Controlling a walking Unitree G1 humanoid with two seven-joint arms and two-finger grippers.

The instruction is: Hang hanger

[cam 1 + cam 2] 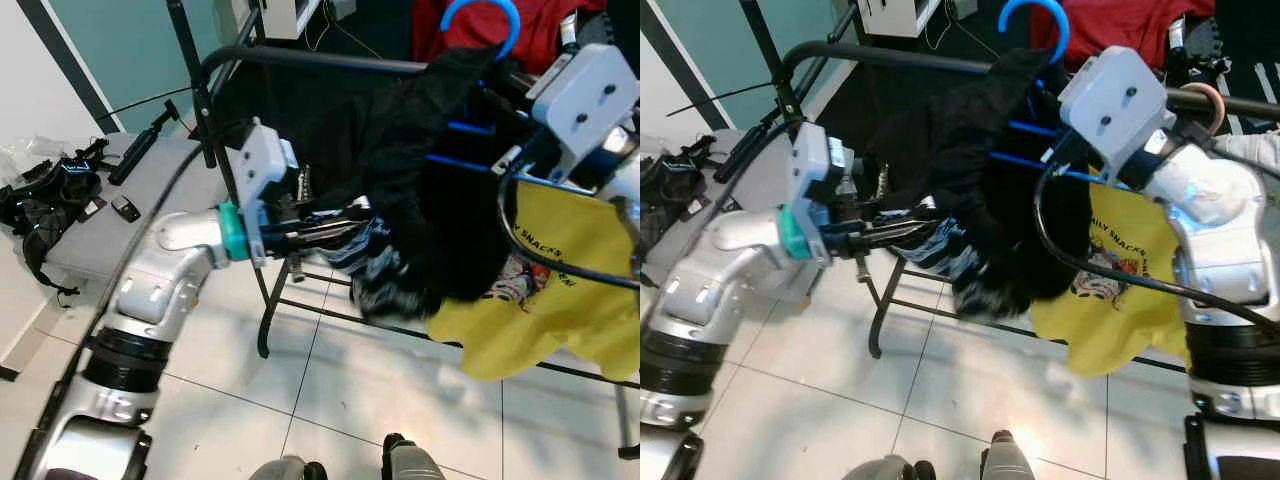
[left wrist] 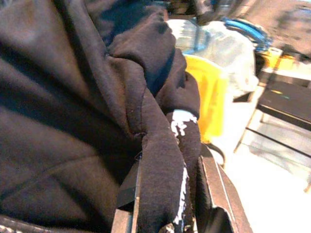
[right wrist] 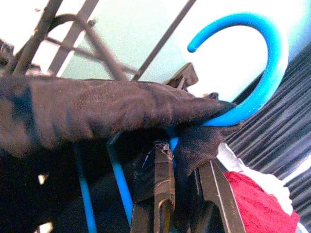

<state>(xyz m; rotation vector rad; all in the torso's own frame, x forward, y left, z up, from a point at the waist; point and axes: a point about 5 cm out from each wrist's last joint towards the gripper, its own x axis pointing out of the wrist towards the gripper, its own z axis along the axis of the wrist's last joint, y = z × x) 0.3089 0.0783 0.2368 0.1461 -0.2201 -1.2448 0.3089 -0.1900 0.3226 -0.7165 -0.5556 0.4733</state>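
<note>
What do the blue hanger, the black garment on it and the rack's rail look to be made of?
Blue hanger: likely plastic, smooth and evenly coloured with a soft sheen. Black garment: soft knit, probably fleece or cotton jersey; matte, folded, with stitched seams. Rail: seemingly metal tube painted black, with a thin bright highlight.

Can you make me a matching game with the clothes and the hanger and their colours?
Things:
1. hanger hook
2. T-shirt on the rack
3. garment on the hanger
4. cloth behind the rail

Colours:
A. red
B. black
C. blue
D. yellow

Pairs: 1-C, 2-D, 3-B, 4-A. The left gripper pinches the black garment, and the right gripper holds the hanger through the cloth at its neck.
</note>
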